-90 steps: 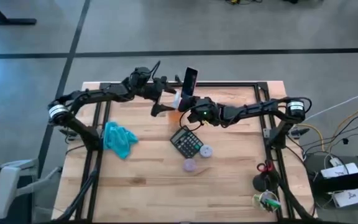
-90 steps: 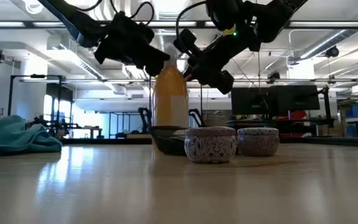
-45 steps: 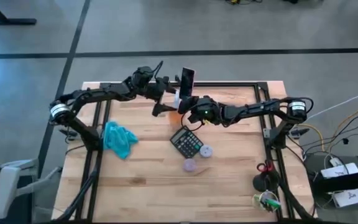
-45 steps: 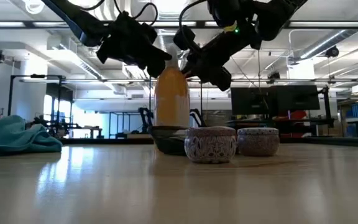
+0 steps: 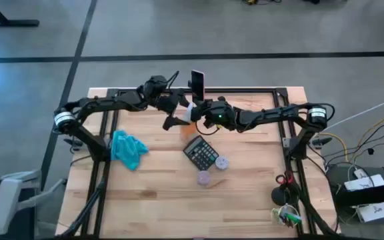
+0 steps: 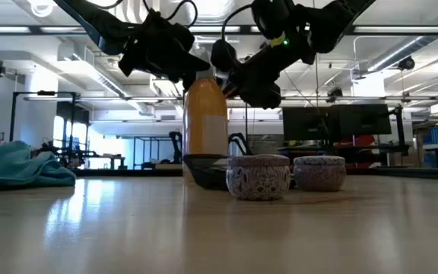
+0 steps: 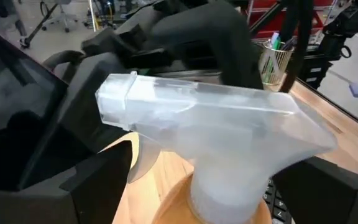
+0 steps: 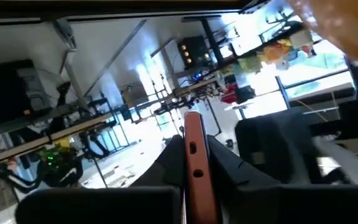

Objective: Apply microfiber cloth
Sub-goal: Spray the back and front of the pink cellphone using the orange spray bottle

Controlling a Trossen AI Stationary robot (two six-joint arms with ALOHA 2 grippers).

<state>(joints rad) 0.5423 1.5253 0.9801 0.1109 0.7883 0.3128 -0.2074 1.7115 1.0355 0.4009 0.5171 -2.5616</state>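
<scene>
Plainly, neither arm is working on the microfiber cloth (image 5: 127, 148), which is lying crumpled on the left part of the bench (image 5: 245, 193), well apart from both grippers and untouched. The left gripper (image 5: 173, 115) is hovering at the white trigger head of the orange spray bottle (image 6: 205, 125); whether it is clenched on that head or merely around it, I cannot tell. The right gripper (image 5: 203, 115) is sitting just beside the bottle on the other side and is grasping a phone (image 8: 194, 163) edge-up.

To do this step well, the left arm, being the nearer one, is probably the one to fetch the cloth. It should be coming clear of the bottle without tipping it, then pinching the cloth at a raised fold, not scraping flat along the wood. The right arm should be keeping the phone steady and its screen facing the incoming cloth.
</scene>
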